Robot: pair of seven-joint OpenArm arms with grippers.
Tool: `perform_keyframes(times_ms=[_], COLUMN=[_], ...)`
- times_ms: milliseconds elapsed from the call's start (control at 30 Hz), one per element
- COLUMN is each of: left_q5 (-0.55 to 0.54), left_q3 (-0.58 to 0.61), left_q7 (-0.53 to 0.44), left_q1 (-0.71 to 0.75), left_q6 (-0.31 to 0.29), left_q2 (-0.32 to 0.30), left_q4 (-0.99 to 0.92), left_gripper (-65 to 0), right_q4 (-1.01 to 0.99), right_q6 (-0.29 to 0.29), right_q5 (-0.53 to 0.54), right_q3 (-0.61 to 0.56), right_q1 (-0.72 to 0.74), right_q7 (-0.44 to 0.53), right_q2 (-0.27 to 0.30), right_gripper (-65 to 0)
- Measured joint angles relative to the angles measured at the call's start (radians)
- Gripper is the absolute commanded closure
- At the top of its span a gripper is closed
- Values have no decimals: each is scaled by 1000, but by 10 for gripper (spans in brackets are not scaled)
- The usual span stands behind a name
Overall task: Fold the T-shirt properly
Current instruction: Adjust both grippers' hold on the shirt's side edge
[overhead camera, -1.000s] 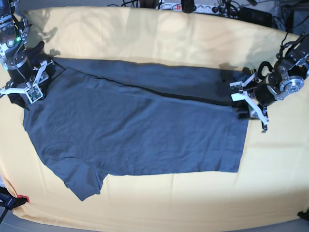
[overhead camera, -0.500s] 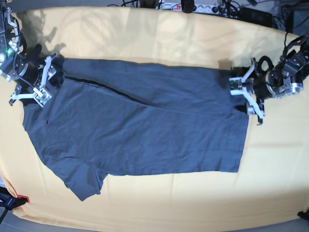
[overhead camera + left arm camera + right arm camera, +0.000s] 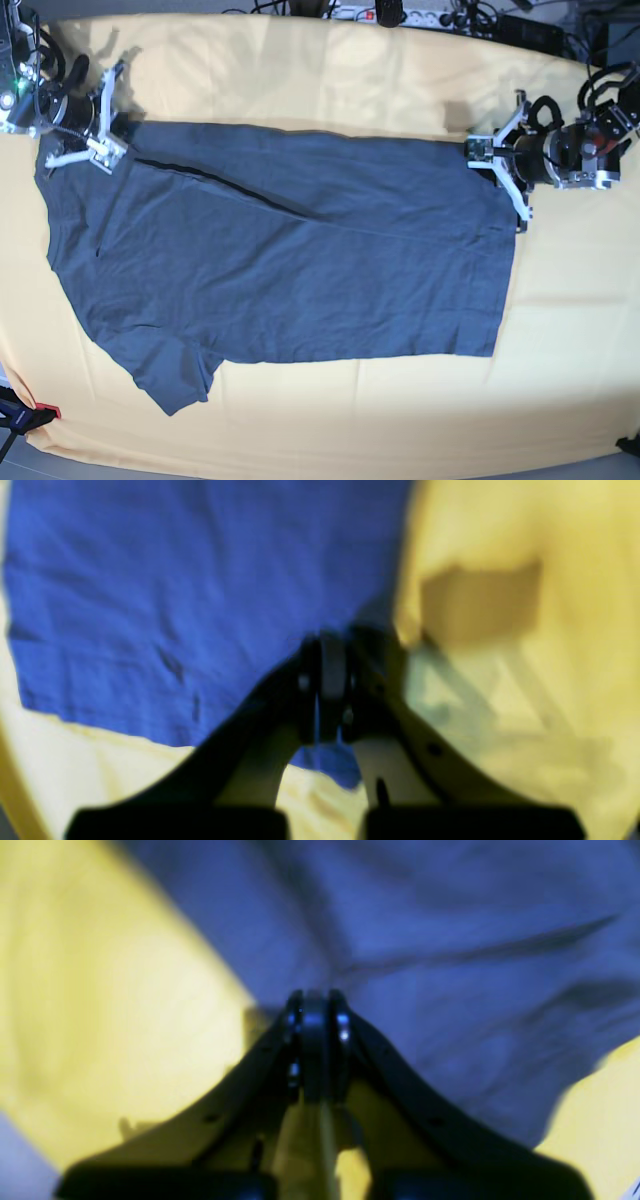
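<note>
The dark slate-blue T-shirt (image 3: 290,260) lies on the yellow tablecloth (image 3: 330,70) with its far side folded over onto its body, one sleeve (image 3: 175,375) pointing to the near left. The edge of the folded-over layer runs across its upper part. My left gripper (image 3: 472,150) hovers at the shirt's far right corner; in the left wrist view the left gripper (image 3: 325,645) has its jaws together above the shirt's edge (image 3: 200,580), nothing visibly pinched. My right gripper (image 3: 108,148) sits at the far left corner; the right wrist view shows the right gripper (image 3: 315,1005) with jaws together over the cloth (image 3: 450,940).
A power strip and cables (image 3: 400,15) line the table's far edge. A small red-and-black object (image 3: 25,415) sticks out at the near left corner. Bare tablecloth (image 3: 400,420) surrounds the shirt on every side.
The raised far edge of the shirt was let go and now lies flat. Both arms pulled back toward the far corners, and both sets of jaws came together.
</note>
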Motion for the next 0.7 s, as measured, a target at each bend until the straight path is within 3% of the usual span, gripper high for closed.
perform_keyframes(times_ms=[67,133,233,300,533,700], left_q5=[10,16,17,17,94,212], left_q3=[0,0,0,0,0,0], left_q7=[-2,5,15,14,-2,-138], left_q1=[-2,-1,-2,-2,24,63], left_q6=[-63,-122,-120,-116,-116,-121], left_q2=[-29,-52,-71,-73,-61,-58], left_q4=[1,1,1,1,-19,-47], left_gripper=[0,-100,-290,-356,-358,-358], right_q4=[0,0,0,0,0,0], right_q6=[-9,-8,-5,-5,-42,-42], right_q5=[1,3,3,3,3,3], right_q3=[1,1,1,1,1,1], right_q1=[-16,-37,-56,-50,-52,-52], right_q7=[-3,0,0,4,7,7], right_q2=[2,2,0,2,2,2], right_gripper=[-112,-125,-125,-125,-125,-125])
